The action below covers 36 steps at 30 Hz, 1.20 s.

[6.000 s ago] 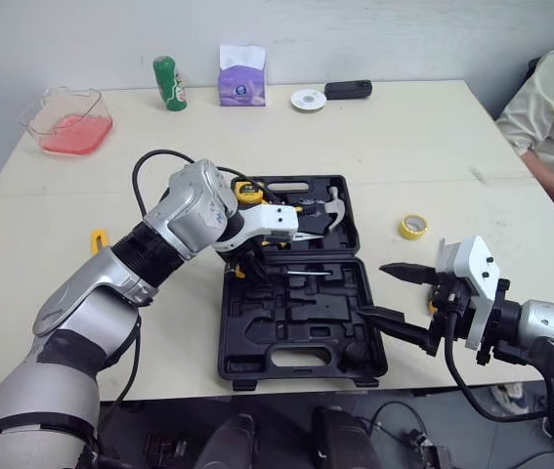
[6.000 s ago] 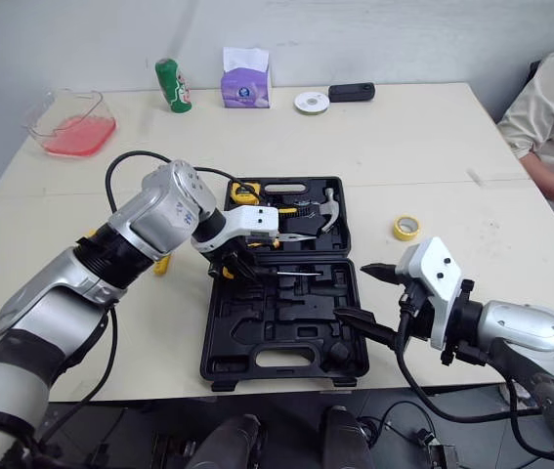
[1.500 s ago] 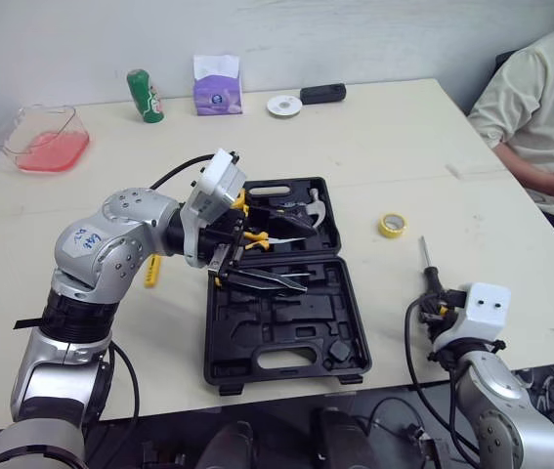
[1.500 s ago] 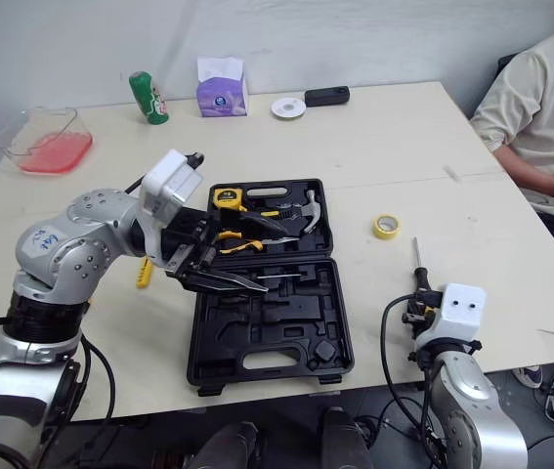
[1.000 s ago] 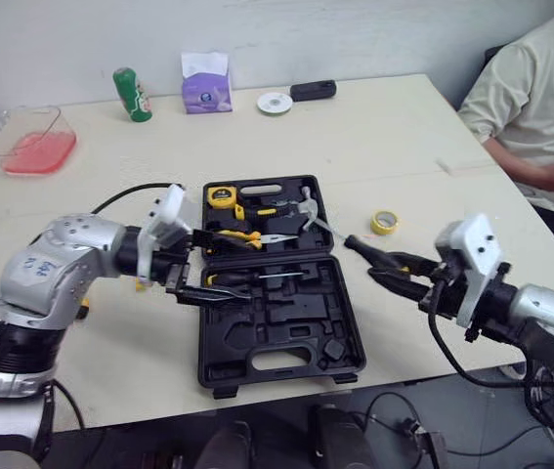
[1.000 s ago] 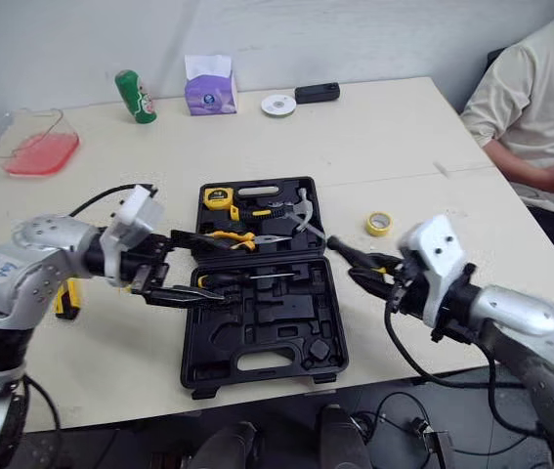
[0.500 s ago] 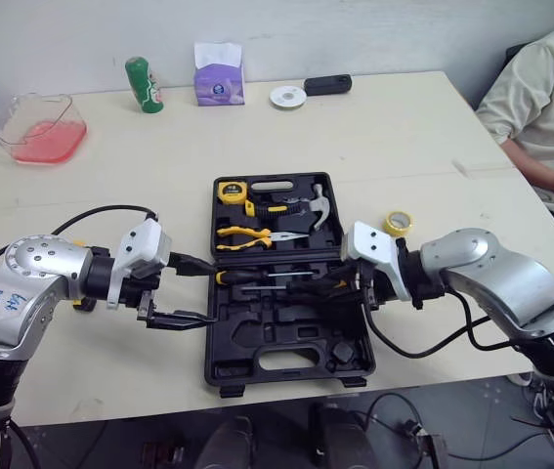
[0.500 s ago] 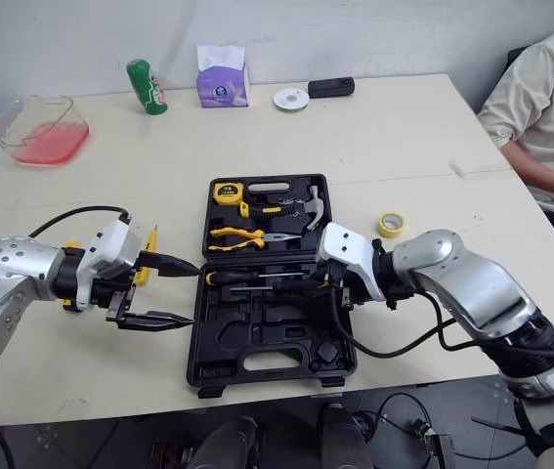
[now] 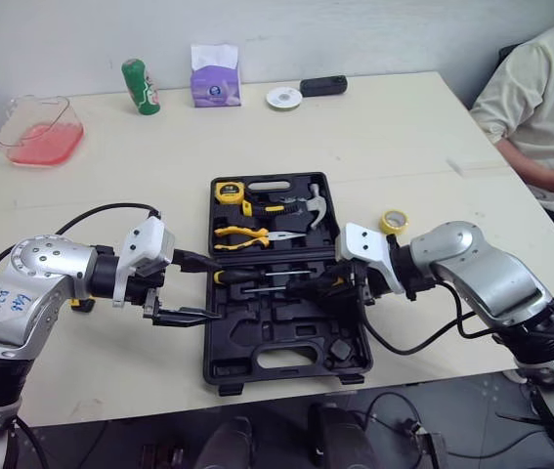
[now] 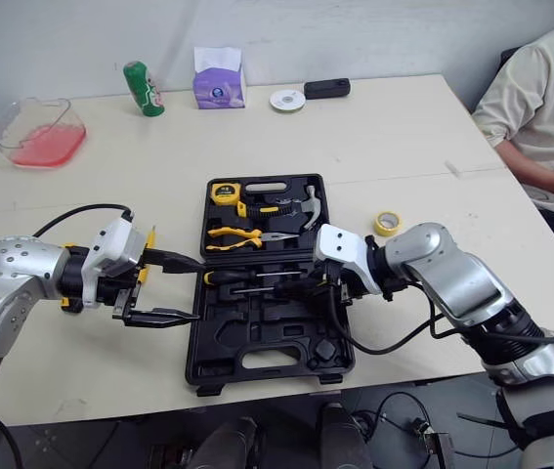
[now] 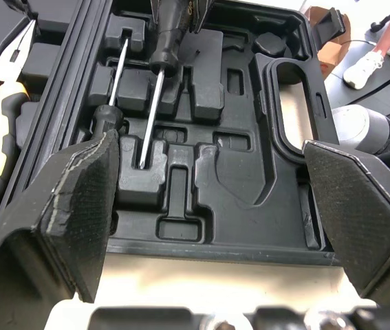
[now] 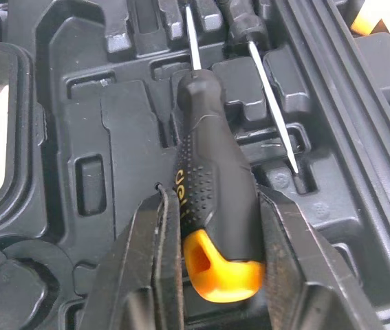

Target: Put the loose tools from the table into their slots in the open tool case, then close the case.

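Holding a black rubber-gripped screwdriver with an orange butt (image 12: 205, 158) clamped tight, our right gripper (image 12: 217, 206) hangs low over the near half of the open black plastic tool case (image 9: 228, 337). The screwdriver's shaft is above a moulded slot. Our left gripper (image 9: 218, 288) stands spread wide at the case's left edge. We judge that if we release with the shaft askew, the screwdriver may sit proud and block the lid.

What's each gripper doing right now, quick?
Left gripper: open, holding nothing, at the left side of the tool case.
Right gripper: shut on a black-and-orange screwdriver, over the tool case.
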Each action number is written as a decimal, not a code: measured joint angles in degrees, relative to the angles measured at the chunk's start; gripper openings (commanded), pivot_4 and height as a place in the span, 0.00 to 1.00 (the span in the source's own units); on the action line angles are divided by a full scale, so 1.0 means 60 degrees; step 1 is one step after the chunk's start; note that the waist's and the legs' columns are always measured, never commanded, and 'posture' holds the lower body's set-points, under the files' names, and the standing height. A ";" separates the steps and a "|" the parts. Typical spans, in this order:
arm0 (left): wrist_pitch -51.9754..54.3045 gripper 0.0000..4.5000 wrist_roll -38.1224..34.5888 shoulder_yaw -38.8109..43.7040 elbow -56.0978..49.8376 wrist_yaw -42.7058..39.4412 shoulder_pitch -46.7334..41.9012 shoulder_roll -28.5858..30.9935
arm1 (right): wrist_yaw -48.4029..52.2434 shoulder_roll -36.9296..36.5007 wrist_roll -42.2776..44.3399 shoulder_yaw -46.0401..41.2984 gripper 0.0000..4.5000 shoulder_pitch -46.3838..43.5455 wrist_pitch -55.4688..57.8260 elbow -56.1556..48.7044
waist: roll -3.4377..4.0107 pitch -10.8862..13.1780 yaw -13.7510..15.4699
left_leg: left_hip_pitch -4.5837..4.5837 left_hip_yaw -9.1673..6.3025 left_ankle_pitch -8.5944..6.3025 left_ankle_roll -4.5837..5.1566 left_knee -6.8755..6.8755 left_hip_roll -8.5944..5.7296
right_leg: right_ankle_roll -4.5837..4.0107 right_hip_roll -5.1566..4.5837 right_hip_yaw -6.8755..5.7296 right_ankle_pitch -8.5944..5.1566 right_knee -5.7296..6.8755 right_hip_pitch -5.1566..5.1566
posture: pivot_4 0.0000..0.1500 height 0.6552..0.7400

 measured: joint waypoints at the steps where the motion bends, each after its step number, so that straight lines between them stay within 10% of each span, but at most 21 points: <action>1: 0.0023 1.00 -0.0008 0.0000 -0.0079 0.0034 -0.0016 -0.0105 | -0.0003 0.0018 0.0014 -0.0021 0.74 -0.0001 0.0086 -0.0035 | 0.0000 0.0000 0.0008 | 0.0000 -0.0001 0.0000 0.0000 0.0001 0.0000 | 0.0000 0.0000 0.0000 0.0000 0.0000 0.0000 | 1.00 1.00; 3: 0.0104 1.00 -0.0066 -0.0009 -0.0230 0.0077 -0.0021 -0.0225 | -0.0011 0.0019 0.0091 -0.0216 0.96 -0.0042 0.0285 -0.0187 | 0.0000 0.0000 0.0015 | -0.0003 -0.0001 0.0000 0.0000 0.0005 0.0000 | 0.0000 -0.0001 0.0001 0.0000 0.0000 0.0000 | 1.00 1.00; 10: 0.0211 1.00 -0.0101 -0.0041 -0.0567 0.0222 -0.0020 -0.0554 | -0.0374 0.1042 0.0690 -0.1607 0.96 0.0392 -0.0044 -0.0274 | -0.0001 -0.0001 0.0004 | 0.0001 -0.0003 -0.0001 0.0000 0.0006 0.0000 | 0.0000 0.0001 0.0001 0.0001 0.0003 0.0005 | 1.00 1.00; 20: 0.0260 1.00 -0.0099 -0.0115 -0.0560 0.0356 -0.0139 -0.0830 | -0.0573 0.2381 0.0492 -0.1535 0.00 0.1014 -0.1146 0.0973 | 0.0000 -0.0001 0.0003 | 0.0003 -0.0002 0.0000 -0.0001 0.0017 -0.0003 | 0.0003 0.0001 -0.0006 0.0002 0.0010 0.0006 | 1.00 1.00; 36: 0.0102 1.00 0.0020 -0.0362 -0.0159 0.0372 -0.0399 -0.1051 | -0.0819 0.1895 -0.1348 -0.0087 0.00 0.0646 -0.0932 0.0986 | -0.0043 -0.0215 0.0063 | 0.0062 -0.0019 -0.0004 0.0000 0.0017 -0.0005 | 0.0002 -0.0003 -0.0007 0.0002 -0.0006 0.0078 | 1.00 1.00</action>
